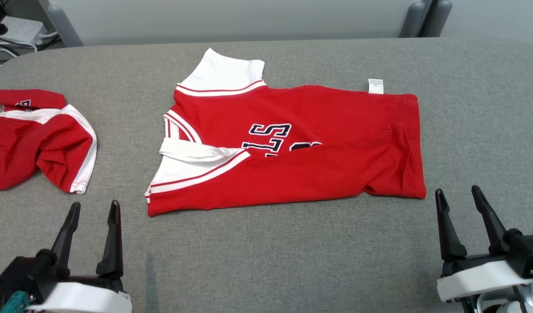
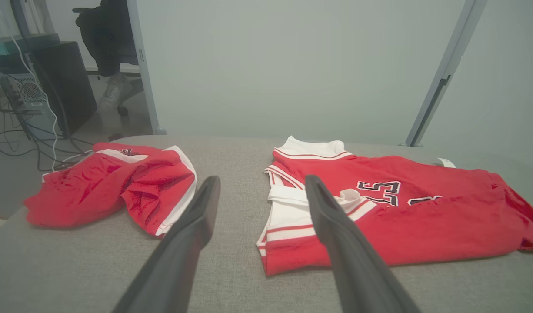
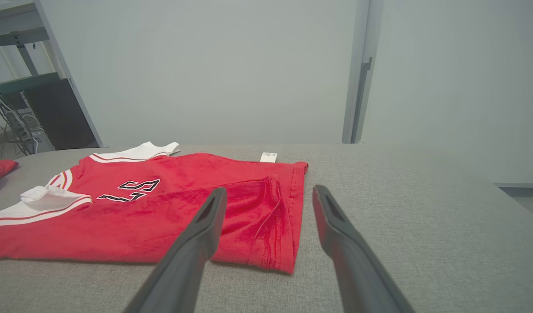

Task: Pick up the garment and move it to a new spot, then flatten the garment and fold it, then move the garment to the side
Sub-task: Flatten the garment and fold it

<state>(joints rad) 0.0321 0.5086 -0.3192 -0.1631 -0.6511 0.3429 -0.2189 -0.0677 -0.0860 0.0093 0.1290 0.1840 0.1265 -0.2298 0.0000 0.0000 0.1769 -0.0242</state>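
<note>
With left tool (image 1: 96,203) and right tool (image 1: 457,189) released, the shirt (image 1: 301,148), likely light and limp, wants pinching at its six-o'clock edge.

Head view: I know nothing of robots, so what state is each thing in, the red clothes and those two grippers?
Jersey: flat on the table, near half folded over part of its print.
Other garment: crumpled, at the left.
Label: sticking out past the jersey's far edge.
Left gripper: open, empty, clear of the cloth.
Right gripper: open, empty, clear of the cloth.
</note>
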